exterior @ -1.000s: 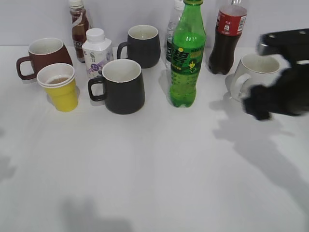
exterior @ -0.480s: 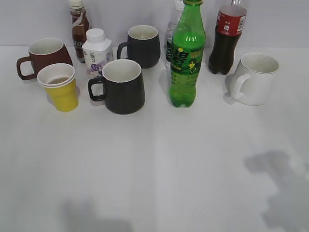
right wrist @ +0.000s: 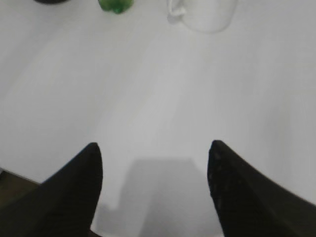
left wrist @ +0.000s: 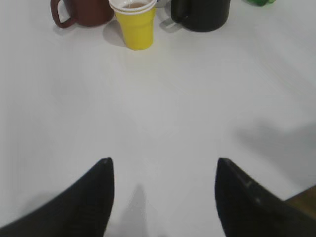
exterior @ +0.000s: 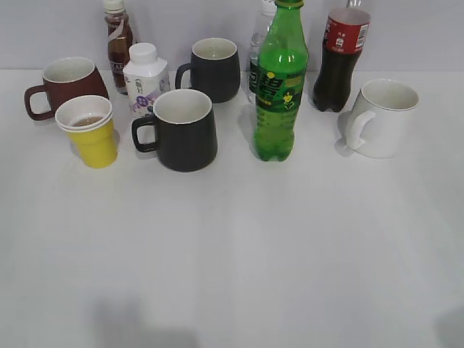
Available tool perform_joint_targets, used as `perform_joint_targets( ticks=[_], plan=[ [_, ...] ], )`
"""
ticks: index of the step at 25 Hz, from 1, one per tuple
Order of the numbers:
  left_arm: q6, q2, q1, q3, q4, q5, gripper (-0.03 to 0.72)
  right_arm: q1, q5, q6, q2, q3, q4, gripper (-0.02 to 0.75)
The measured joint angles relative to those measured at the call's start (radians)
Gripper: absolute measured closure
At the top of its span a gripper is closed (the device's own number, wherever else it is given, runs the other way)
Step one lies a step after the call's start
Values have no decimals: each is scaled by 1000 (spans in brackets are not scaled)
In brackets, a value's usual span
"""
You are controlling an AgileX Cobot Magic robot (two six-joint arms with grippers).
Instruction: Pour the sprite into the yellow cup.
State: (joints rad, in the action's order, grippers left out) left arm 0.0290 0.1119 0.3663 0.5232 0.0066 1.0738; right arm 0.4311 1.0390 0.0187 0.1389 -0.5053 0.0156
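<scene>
We see the sprite bottle [exterior: 281,83] standing upright, cap at twelve o'clock, its green-and-yellow label unreadable. At its nine o'clock, past a black mug [exterior: 182,129], the yellow cup [exterior: 90,131] holds a little brownish liquid. Our left gripper [left wrist: 163,170] and right gripper [right wrist: 154,155] are both spread, holding nothing

Green sprite [exterior: 280,87], yellow-green label; yellow cup [exterior: 90,131], white rim.
</scene>
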Motion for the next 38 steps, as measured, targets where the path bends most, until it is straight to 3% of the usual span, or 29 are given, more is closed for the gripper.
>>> perform_joint_targets(
  ticks=[5, 21, 24, 30, 33, 38],
  plan=[
    [2, 0, 0, -3, 6, -4, 197, 0, 1, -8, -100, 0, 0, 239],
    [3, 0, -9, -3, 5, -7, 217, 0, 1, -10, -103, 5, 0, 240],
    [4, -2, -92, -3, 5, -7, 235, -47, 1, -11, -103, 5, -1, 240],
    [4, -57, -313, -3, 5, -7, 276, -291, 1, -11, -103, 5, -4, 240],
    [4, -105, -358, -3, 5, -7, 281, -345, 1, -11, -103, 5, -4, 240],
    [4, -119, -365, -3, 4, -7, 289, -348, 1, -11, -115, 5, -5, 240]
  ],
)
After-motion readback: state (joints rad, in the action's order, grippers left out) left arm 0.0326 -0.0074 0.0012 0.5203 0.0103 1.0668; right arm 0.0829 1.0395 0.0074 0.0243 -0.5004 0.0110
